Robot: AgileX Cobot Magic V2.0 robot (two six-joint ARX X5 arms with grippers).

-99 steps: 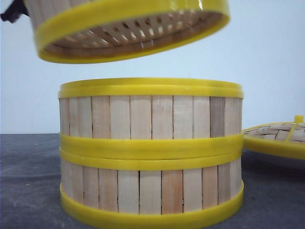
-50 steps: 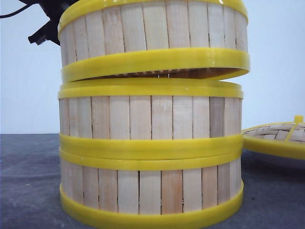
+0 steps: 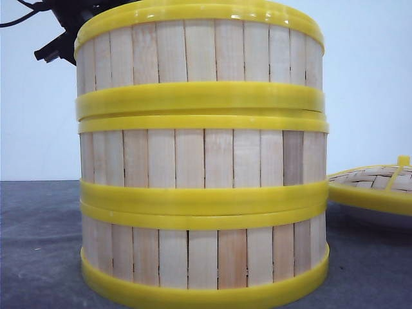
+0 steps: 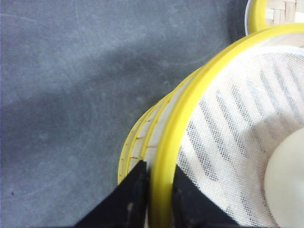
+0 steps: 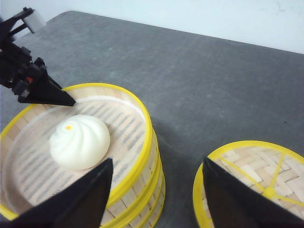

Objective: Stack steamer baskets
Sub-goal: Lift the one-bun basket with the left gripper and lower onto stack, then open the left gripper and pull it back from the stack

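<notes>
Dark grey tabletop [image 3: 38, 244] under a pale wall fills the front view, and on it 3 steamer baskets stand in one column: the bottom basket [image 3: 203, 257], the middle basket [image 3: 203, 158] and the top basket [image 3: 199, 55], each rim meeting the next, though the top one looks shifted a touch toward the left against the rim below. Behind its upper left edge sits the black left gripper [image 3: 67, 29], and at the right a woven lid [image 3: 376, 183] rests apart from the stack. From the left wrist view, the left gripper [image 4: 159, 192] has its 2 dark fingers pinched on the yellow top rim of the top basket [image 4: 171, 137], 1 outside the wall and 1 inside over the white mesh liner [image 4: 228, 142]; a pale bun [image 4: 287, 180] shows at the edge. From the right wrist view, the right gripper [image 5: 156, 199] hangs wide apart and holds nothing, above the gap between the stack and the lid [image 5: 256, 171]; the bun [image 5: 80, 141] lies inside the top basket [image 5: 135, 142], with the left gripper [image 5: 45, 92] at its far rim. I judge the last basket to be landing, so the next move calls for letting go of the rim and lifting straight up without dragging the basket sideways.
</notes>
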